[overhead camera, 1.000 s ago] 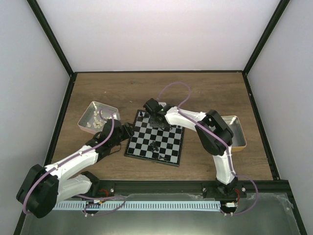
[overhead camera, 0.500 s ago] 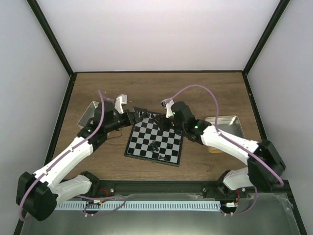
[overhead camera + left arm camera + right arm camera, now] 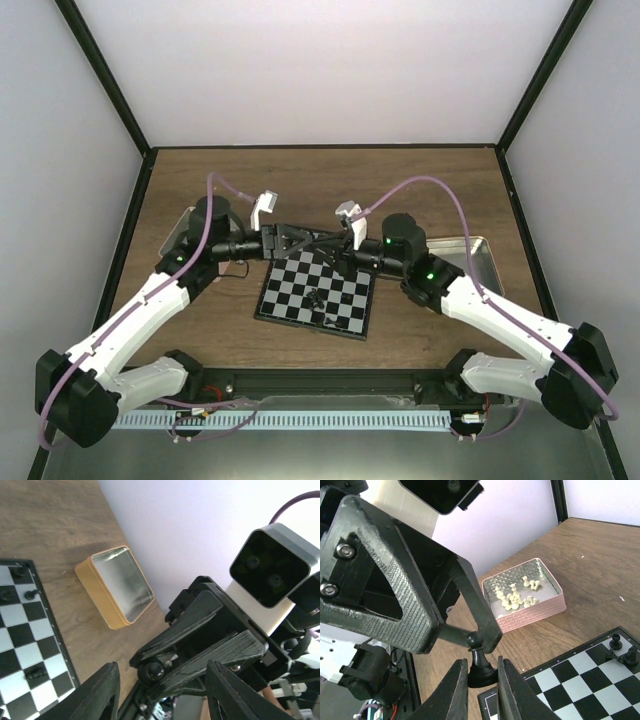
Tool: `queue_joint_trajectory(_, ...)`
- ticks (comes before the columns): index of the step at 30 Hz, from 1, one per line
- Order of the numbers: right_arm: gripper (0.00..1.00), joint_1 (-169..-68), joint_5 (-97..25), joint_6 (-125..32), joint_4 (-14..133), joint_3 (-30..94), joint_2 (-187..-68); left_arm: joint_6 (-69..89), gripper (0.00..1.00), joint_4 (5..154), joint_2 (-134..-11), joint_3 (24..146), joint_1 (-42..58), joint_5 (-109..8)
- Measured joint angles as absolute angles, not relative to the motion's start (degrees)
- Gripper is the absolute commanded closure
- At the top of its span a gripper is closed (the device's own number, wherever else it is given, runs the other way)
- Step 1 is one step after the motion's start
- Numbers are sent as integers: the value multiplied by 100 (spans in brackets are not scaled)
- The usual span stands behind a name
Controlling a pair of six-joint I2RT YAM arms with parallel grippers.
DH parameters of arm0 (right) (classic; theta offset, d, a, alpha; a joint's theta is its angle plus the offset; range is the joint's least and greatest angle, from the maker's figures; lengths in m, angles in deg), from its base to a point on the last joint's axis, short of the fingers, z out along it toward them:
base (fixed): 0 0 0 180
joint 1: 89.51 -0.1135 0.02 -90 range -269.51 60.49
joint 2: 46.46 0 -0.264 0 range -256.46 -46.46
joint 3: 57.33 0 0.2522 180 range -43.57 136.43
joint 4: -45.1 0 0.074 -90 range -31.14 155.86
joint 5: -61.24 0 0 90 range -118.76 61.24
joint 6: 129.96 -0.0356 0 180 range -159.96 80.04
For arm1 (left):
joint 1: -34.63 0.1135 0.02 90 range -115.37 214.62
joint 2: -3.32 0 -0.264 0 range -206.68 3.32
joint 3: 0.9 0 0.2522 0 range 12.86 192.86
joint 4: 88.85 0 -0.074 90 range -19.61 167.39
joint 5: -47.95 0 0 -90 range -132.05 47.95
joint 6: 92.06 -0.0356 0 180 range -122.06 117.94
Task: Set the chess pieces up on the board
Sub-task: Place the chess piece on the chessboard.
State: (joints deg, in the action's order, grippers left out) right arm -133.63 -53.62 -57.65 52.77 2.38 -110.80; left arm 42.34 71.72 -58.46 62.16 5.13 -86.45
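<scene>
The left arm has swung in over the last second and both arms now meet nose to nose above the far edge of the chessboard (image 3: 345,300), where earlier the left one lay low beside the board's left side. At far left, the pink tin (image 3: 522,597) of cream pieces sits on the tabletop. The left hand (image 3: 297,240) stands part-open, its fingers bracketing the other hand's tip without clamping. Between the two hangs a black pawn (image 3: 480,672), upright with its long axis vertical. The right hand (image 3: 335,252) is pinched narrow on its base, so the round head points up toward the left fingers, one of which touches it. This looks like a handover, and the left hand must close on the head before the right lets go. At far right lies the tan tin (image 3: 480,262).
</scene>
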Motion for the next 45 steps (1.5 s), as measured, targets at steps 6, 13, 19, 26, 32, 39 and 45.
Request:
queue_joint_trajectory(6, 92, -13363, -5500, -5647, 5277, 238, -11091, 4404, 73, 7340, -5938, 6214, 513, -9002)
queue_joint_trajectory(13, 92, -13356, -5594, -5570, 5303, 238, -11156, 4549, 96, 7504, -6196, 6170, 548, -9067)
queue_joint_trajectory(19, 42, -13345, -5520, -5586, 5393, 245, -11187, 4577, 96, 7703, -6257, 6054, 550, -9050)
queue_joint_trajectory(26, 31, -13352, -4562, -5782, 5858, 251, -11222, 4028, 96, 7421, -6297, 6004, 522, -7937)
queue_joint_trajectory(32, 26, -13291, -2530, -6676, 6724, 251, -11215, 3290, 96, 7174, -6703, 6037, 106, -6217)
queue_joint_trajectory(39, 26, -12231, -1708, -7918, 7649, 140, -11248, 2577, 96, 7242, -8028, 6371, -707, -4748)
queue_joint_trajectory(45, 26, -12071, -1752, -8270, 7742, -166, -11237, 1985, 96, 7257, -9024, 6795, -1146, -3878)
